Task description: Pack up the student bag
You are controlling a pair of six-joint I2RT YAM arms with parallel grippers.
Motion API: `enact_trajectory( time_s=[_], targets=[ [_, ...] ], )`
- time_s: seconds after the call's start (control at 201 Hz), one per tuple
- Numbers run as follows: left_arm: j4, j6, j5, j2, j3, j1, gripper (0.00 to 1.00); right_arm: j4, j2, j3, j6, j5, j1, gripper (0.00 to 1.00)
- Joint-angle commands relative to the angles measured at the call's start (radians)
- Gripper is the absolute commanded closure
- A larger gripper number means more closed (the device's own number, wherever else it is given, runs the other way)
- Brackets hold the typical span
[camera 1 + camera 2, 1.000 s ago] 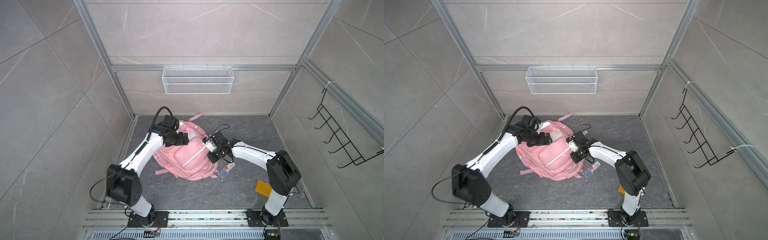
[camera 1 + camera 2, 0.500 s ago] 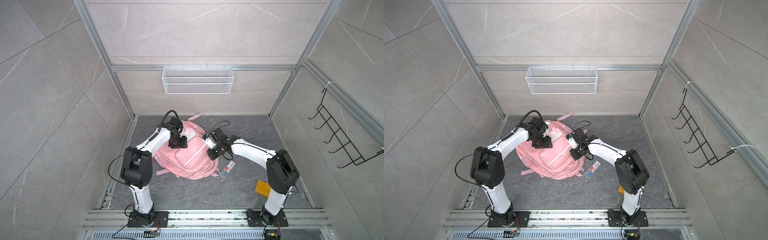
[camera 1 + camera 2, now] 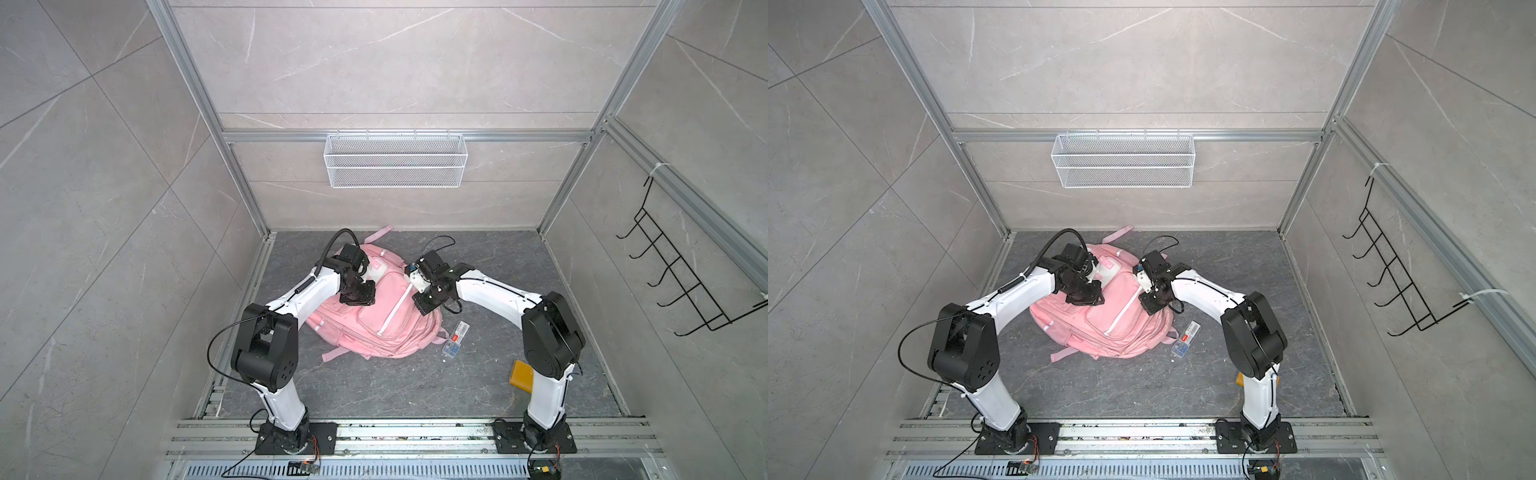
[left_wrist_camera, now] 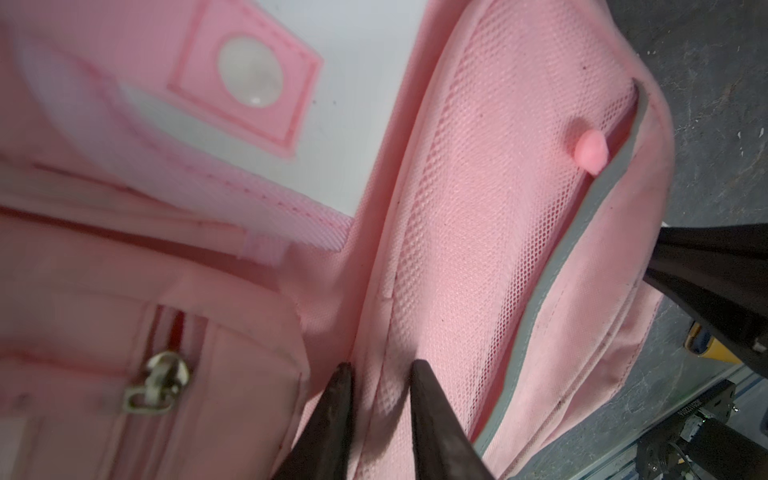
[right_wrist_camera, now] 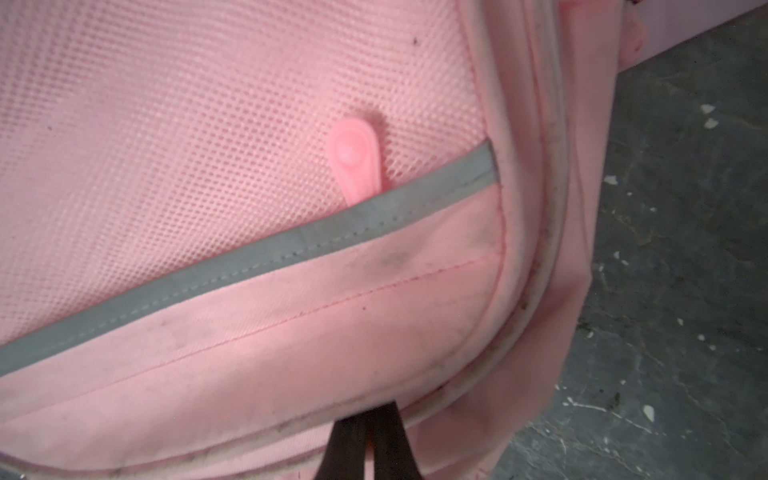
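My right pincer (image 5: 370, 409) is closed at the piped edge (image 5: 519, 332) of the student bag (image 3: 374, 328), which lies flat beneath it. My left pincer (image 4: 380, 365) straddles its mesh seam (image 4: 386, 291); I cannot tell if it grips. Likely turning the bag on the floor to straighten it: next, turn it further.

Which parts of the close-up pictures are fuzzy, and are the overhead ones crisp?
Left wrist view: the large soft pink fabric backpack is sharp at its mesh, blurred near the metal zip pull. Right wrist view: mesh and grey reflective strip sharp. Both top views: evenly lit, crisp.
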Motion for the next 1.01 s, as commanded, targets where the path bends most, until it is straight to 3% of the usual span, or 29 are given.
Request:
enact_trajectory(
  time_s=[0.0, 0.08, 0.174, 0.259, 0.423, 0.508, 0.672, 1.001],
  targets=[
    [-0.033, -0.044, 0.105, -0.031, -0.036, -0.036, 0.73, 0.068, 0.03, 0.079, -0.007, -0.041, 0.012, 1.0],
    [-0.037, -0.05, 0.086, -0.025, -0.041, -0.036, 0.69, 0.065, 0.05, 0.108, -0.009, -0.044, 0.012, 1.0],
    [-0.031, -0.074, 0.034, -0.008, -0.05, -0.035, 0.56, 0.059, 0.069, 0.14, -0.012, -0.044, 0.012, 1.0],
    [-0.009, -0.087, 0.043, 0.014, -0.056, -0.032, 0.56, 0.056, 0.08, 0.16, -0.015, -0.047, 0.012, 1.0],
    [0.03, -0.124, 0.064, 0.001, -0.057, -0.03, 0.79, 0.053, 0.081, 0.166, -0.021, -0.043, 0.012, 1.0],
    [0.047, -0.153, 0.092, -0.01, -0.062, -0.018, 1.0, 0.053, 0.074, 0.156, -0.03, -0.042, 0.012, 1.0],
    [0.174, -0.284, 0.203, -0.09, -0.125, 0.072, 1.0, 0.085, 0.021, 0.072, -0.075, -0.051, 0.013, 1.0],
    [0.269, -0.431, 0.251, -0.155, -0.162, 0.192, 1.0, 0.207, -0.173, -0.221, -0.215, -0.122, 0.033, 1.0]
  ],
)
